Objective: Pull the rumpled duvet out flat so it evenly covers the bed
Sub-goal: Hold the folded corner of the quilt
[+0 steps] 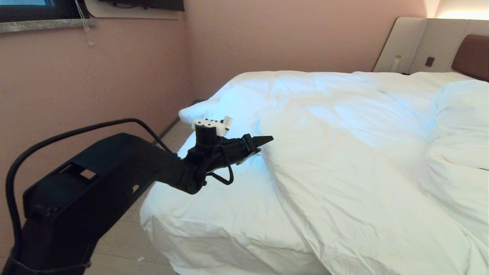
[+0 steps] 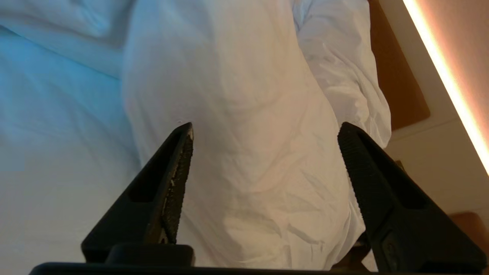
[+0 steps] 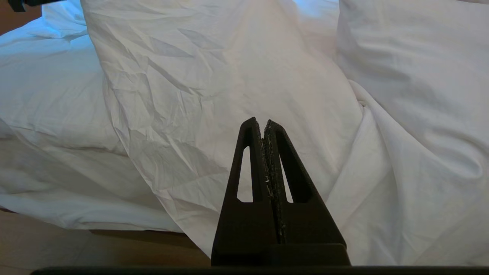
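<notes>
The duvet (image 1: 344,152) lies rumpled over the bed (image 1: 473,53), with a thick puffy fold running diagonally from the far left corner toward the near edge. My left gripper (image 1: 263,143) hovers at the left side of that fold, just above the flatter white cloth beside it. In the left wrist view the left gripper (image 2: 266,128) is open, its fingertips (image 2: 186,131) wide apart, with the duvet fold (image 2: 244,114) ahead of them and nothing between them. My right gripper (image 3: 263,122) is shut and empty, facing creased duvet (image 3: 214,76) that hangs down near the floor.
A pink wall (image 1: 114,76) runs close along the bed's left side, leaving a narrow strip of floor (image 1: 174,135). Wooden floor (image 1: 126,244) shows by the near corner. A small bottle (image 1: 396,61) stands by the headboard panel at the far end.
</notes>
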